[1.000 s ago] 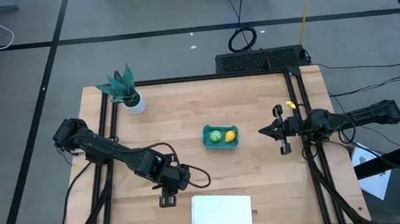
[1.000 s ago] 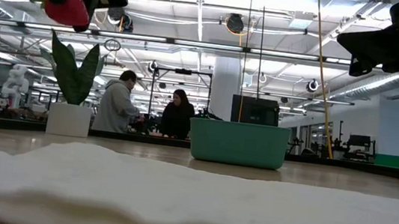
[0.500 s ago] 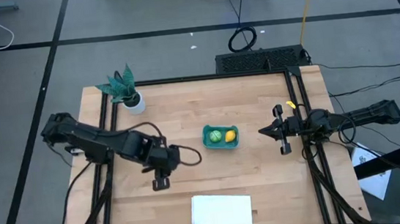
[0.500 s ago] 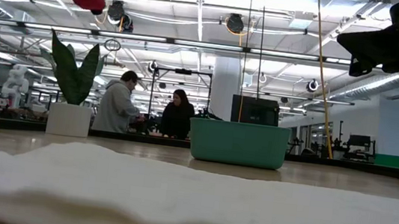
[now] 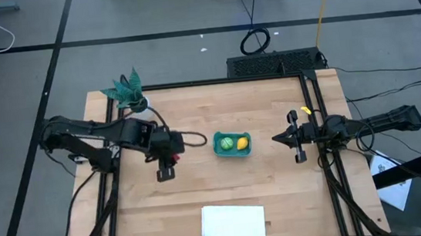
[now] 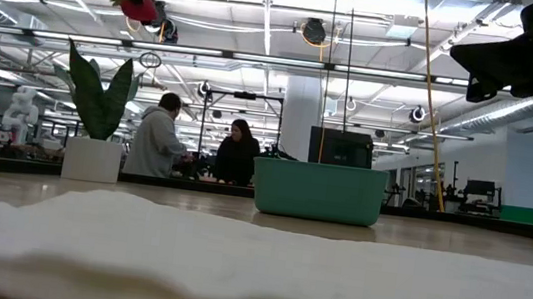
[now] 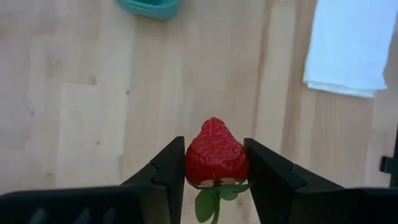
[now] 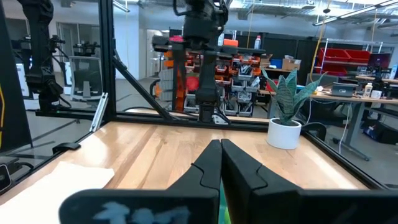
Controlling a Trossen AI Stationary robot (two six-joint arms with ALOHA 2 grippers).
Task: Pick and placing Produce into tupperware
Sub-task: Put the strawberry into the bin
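Hanging above the table left of the tupperware [image 5: 232, 144], the left gripper [image 7: 214, 163] pinches the strawberry [image 7: 216, 155] between its fingers. Lime-green fruit [image 5: 227, 143] and lemon [image 5: 242, 143] seemingly lie inside the tub. The right gripper [image 8: 220, 159], fingers together and empty, waits at the right edge.

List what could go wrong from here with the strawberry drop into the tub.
1. The left hand pinches the strawberry only by its sides, high above the table; it may slip out on the way.
2. The tub is small and already holds the green fruit and lemon, so a drop could bounce out or miss.
3. The right hand waits close beside the tub; the arms could crowd each other.
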